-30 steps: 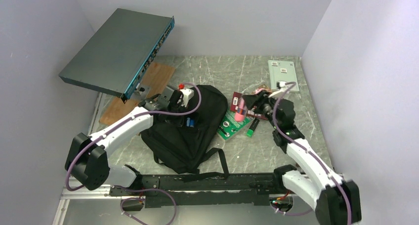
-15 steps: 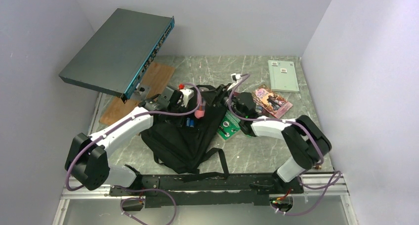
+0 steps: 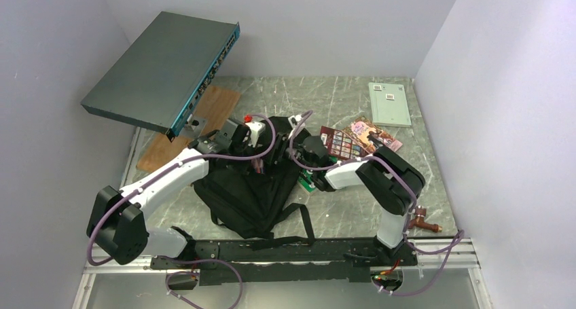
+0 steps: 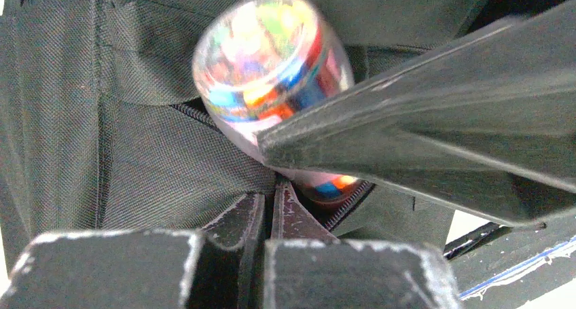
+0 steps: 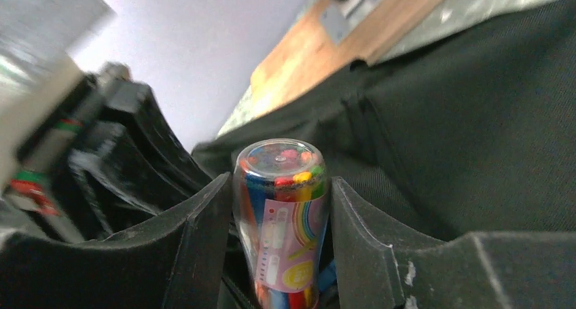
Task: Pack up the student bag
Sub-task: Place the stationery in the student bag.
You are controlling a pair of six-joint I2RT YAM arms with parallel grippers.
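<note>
The student bag lies black and slumped in the middle of the table. My left gripper is shut, its tips pinched at the zip edge of the bag's fabric. My right gripper is shut on a clear tube of coloured pens with a pink label. It holds the tube end-first at the bag's opening, just above the left fingertips. From above, the right gripper meets the left one over the bag, and the tube's pink part shows between them.
A grey equipment box tilts at the back left over a wooden board. A green printed book or box lies beside the bag, picture books to its right, a pale notebook at the back right, a brass fitting near the right base.
My right arm has swung from the right side of the table leftward with the tube, up to the bag's opening. The left arm has stayed at the bag.
</note>
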